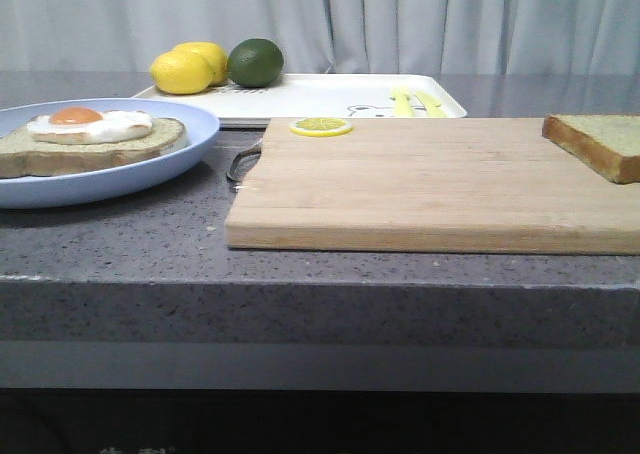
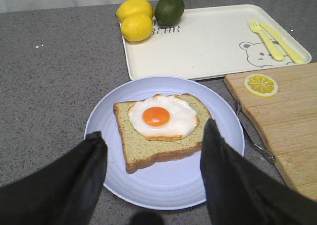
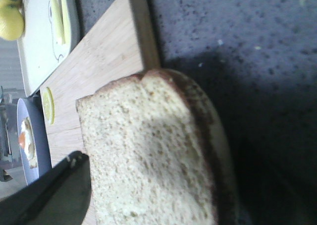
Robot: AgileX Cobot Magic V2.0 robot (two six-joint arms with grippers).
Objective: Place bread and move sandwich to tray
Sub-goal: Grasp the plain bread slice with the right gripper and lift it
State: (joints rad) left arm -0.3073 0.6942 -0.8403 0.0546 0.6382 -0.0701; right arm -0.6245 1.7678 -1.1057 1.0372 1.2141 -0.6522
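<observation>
The bread, a thick greenish-tan slice with a brown crust, lies at the right end of the wooden cutting board. It fills the right wrist view. One finger of my right gripper sits against the slice's edge; the other is lost in the dark beyond the crust. The sandwich, one slice with a fried egg, lies on the pale-blue plate. My left gripper hangs open and empty above the plate's near side. The white tray lies behind it. Neither gripper shows in the front view.
Two lemons and a lime sit at the tray's left corner. A yellow fork and knife lie on the tray by the bear print. A lemon slice lies on the board's far left corner. The board's metal handle faces the plate.
</observation>
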